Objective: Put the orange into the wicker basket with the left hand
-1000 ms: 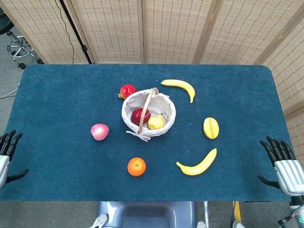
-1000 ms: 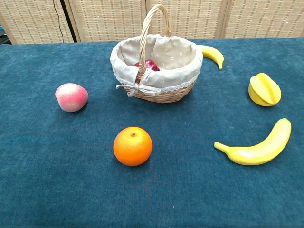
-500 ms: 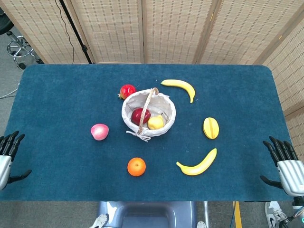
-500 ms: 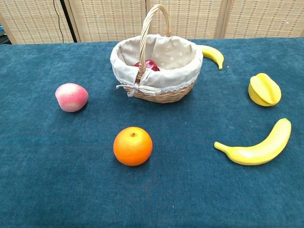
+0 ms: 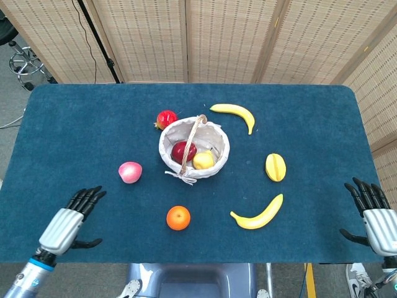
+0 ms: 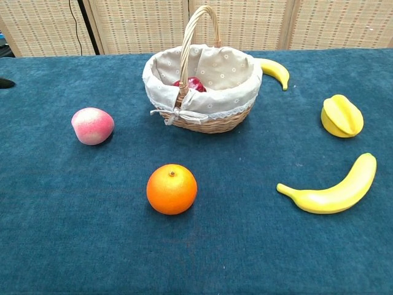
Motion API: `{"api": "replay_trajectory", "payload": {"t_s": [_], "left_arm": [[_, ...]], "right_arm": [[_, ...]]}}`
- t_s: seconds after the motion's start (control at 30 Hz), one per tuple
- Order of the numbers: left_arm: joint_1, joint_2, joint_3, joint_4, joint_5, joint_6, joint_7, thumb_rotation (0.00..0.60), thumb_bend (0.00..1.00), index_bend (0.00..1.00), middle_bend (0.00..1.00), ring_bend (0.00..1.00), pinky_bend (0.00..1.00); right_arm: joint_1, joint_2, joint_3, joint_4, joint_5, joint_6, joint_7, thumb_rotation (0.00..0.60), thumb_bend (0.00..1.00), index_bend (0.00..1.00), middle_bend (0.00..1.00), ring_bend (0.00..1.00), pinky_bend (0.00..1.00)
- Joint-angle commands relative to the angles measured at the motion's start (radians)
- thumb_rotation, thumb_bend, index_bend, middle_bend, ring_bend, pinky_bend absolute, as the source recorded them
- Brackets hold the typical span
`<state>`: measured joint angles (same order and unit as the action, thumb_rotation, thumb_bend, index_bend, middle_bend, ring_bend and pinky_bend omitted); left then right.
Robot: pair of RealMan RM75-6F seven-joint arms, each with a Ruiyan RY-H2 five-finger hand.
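Note:
The orange (image 5: 178, 218) (image 6: 172, 188) lies on the blue cloth near the front edge, in front of the wicker basket (image 5: 216, 133) (image 6: 209, 123). The basket is cloth-lined, has an upright handle, and holds a red fruit and a yellow fruit. My left hand (image 5: 73, 217) hovers over the front left of the table, well left of the orange, fingers spread and empty. Only a dark fingertip (image 6: 6, 83) of it shows at the left edge of the chest view. My right hand (image 5: 374, 214) stays at the table's right front corner, fingers apart, holding nothing.
A pink peach (image 5: 130, 172) lies left of the basket and a red pomegranate (image 5: 165, 118) behind it. Two bananas (image 5: 236, 114) (image 5: 259, 214) and a yellow starfruit (image 5: 275, 167) lie to the right. Folding screens stand behind the table.
My left hand has moved right from the table's left edge onto the cloth, toward the orange. The right hand has barely shifted. The fruit has not moved.

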<state>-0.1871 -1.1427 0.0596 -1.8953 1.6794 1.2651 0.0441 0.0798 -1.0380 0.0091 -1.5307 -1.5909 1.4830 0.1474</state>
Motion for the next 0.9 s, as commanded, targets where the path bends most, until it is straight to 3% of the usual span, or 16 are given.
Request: {"api": "replay_trajectory", "payload": {"t_s": [0.03,0.2,0.53,0.9], "left_arm": [[-0.053,-0.063,-0.004,-0.032,-0.033,-0.087,0.033,0.600,0.00,0.00,0.00,0.00,0.00],[-0.130,-0.148,-0.045,-0.030,-0.089,-0.190,0.050,0.600,0.00,0.00,0.00,0.00,0.00],[-0.303,-0.297,-0.144,0.076,-0.237,-0.392,0.014,0.600,0.00,0.00,0.00,0.00,0.01],[-0.419,-0.430,-0.168,0.218,-0.326,-0.511,-0.039,0.600,0.00,0.00,0.00,0.00,0.05]], "right_arm": [[-0.001,0.001,0.001,0.002,0.001,0.003,0.004,0.600,0.00,0.00,0.00,0.00,0.00],[-0.007,0.007,0.004,0.007,0.007,0.011,0.020,0.600,0.00,0.00,0.00,0.00,0.00],[-0.021,0.016,0.008,0.020,0.015,0.030,0.053,0.600,0.00,0.00,0.00,0.00,0.00],[-0.035,0.025,0.012,0.035,0.018,0.051,0.079,0.600,0.00,0.00,0.00,0.00,0.00]]}}
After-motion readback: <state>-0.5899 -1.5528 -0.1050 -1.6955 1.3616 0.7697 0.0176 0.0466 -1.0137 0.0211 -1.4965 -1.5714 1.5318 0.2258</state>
